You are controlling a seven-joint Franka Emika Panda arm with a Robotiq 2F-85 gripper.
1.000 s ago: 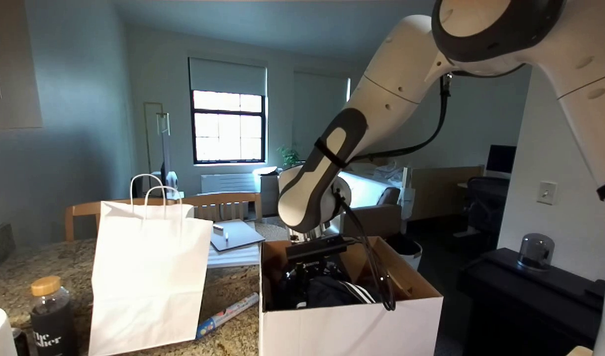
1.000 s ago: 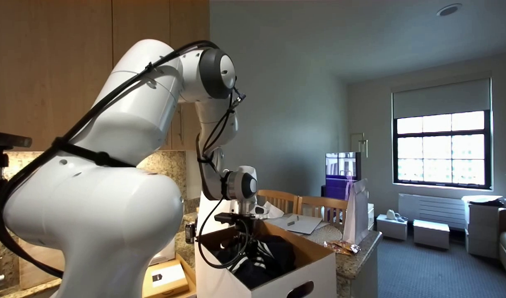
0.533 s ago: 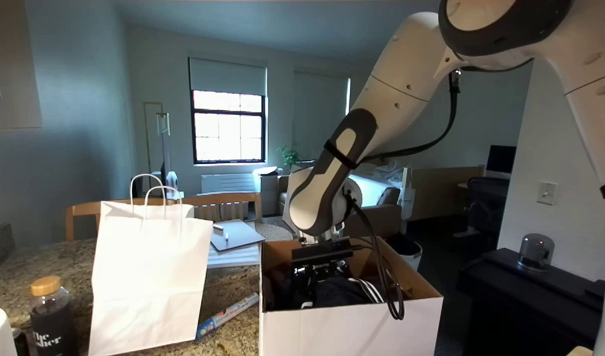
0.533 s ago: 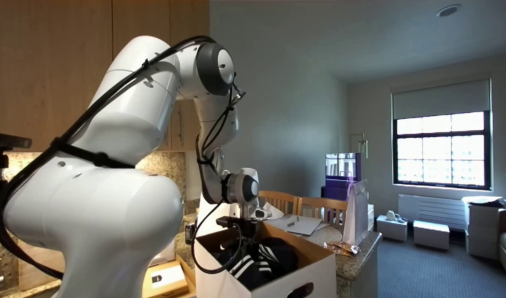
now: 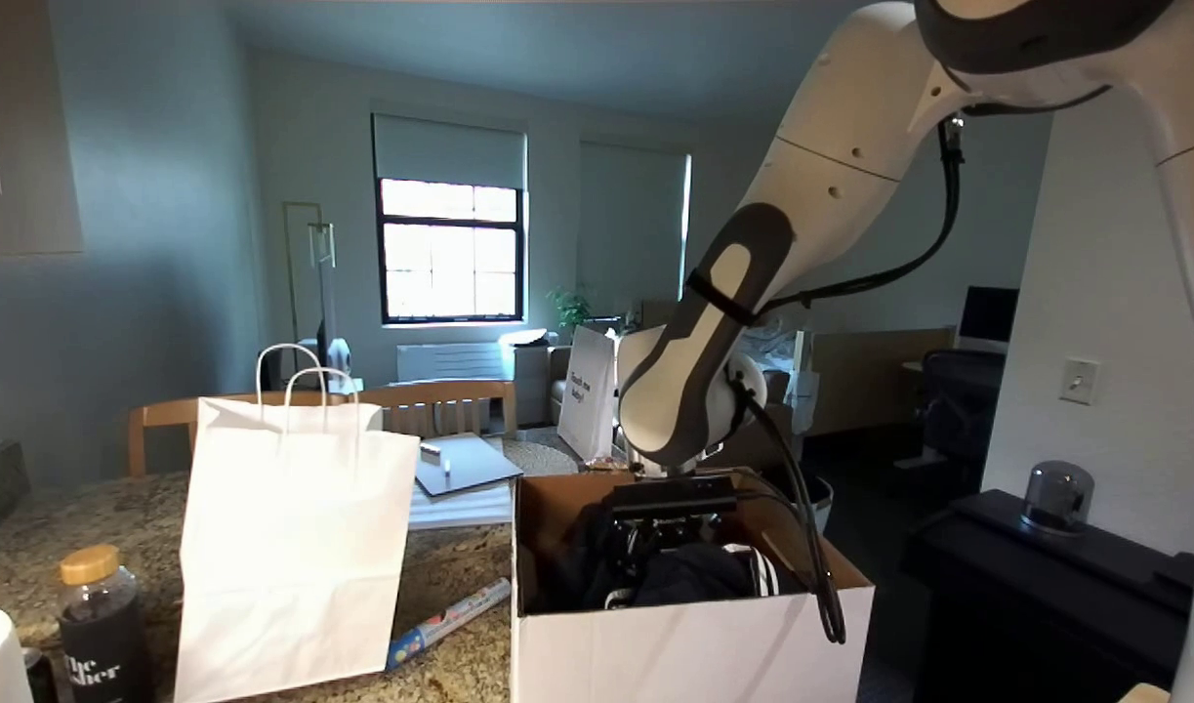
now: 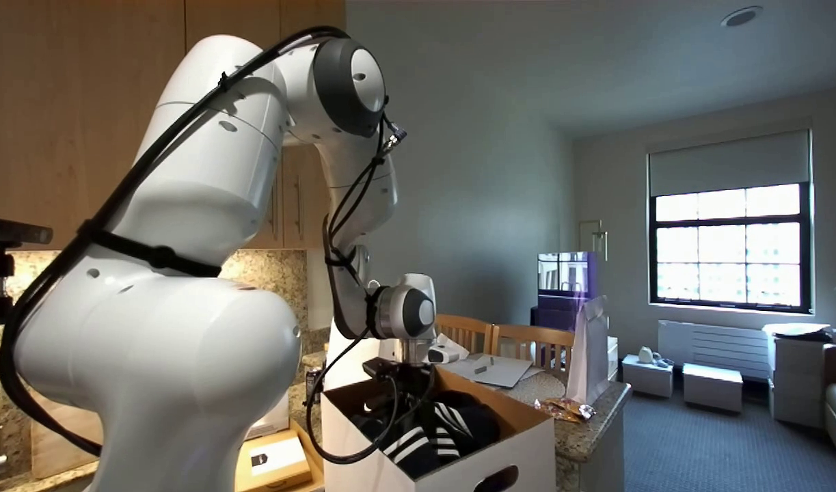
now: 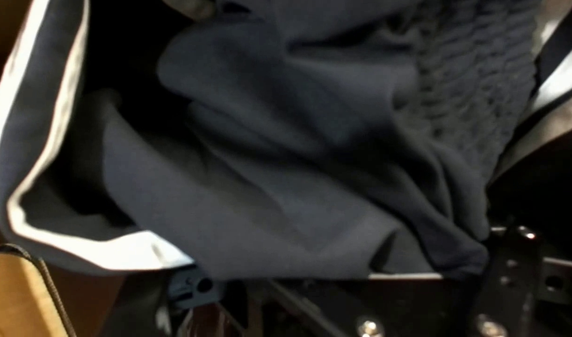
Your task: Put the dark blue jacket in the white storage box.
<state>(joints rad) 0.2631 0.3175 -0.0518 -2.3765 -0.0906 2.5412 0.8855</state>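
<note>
The dark blue jacket (image 5: 699,574) lies bunched inside the white storage box (image 5: 689,652), its white stripes showing in both exterior views. Down within the box walls, my gripper (image 6: 412,391) is in among the folds of cloth. In the wrist view the jacket (image 7: 267,187) fills most of the picture and drapes across the front of the gripper (image 7: 356,267). The finger parts that show at either side of the cloth stand wide apart, so the jaws look open. Jacket fabric hides the fingertips, and whether it still touches them I cannot tell.
A tall white paper bag (image 5: 299,547) stands on the granite counter beside the box, with a blue tube (image 5: 450,623) and a capped bottle (image 5: 99,625) near it. The box's brown inner walls (image 6: 520,417) surround the gripper closely. A black cable (image 6: 315,424) hangs over the rim.
The lower arm and gripper have moved to the right in both exterior views, staying within the box. The jacket's striped folds have shifted slightly the same way. Another white bag now shows behind the arm.
</note>
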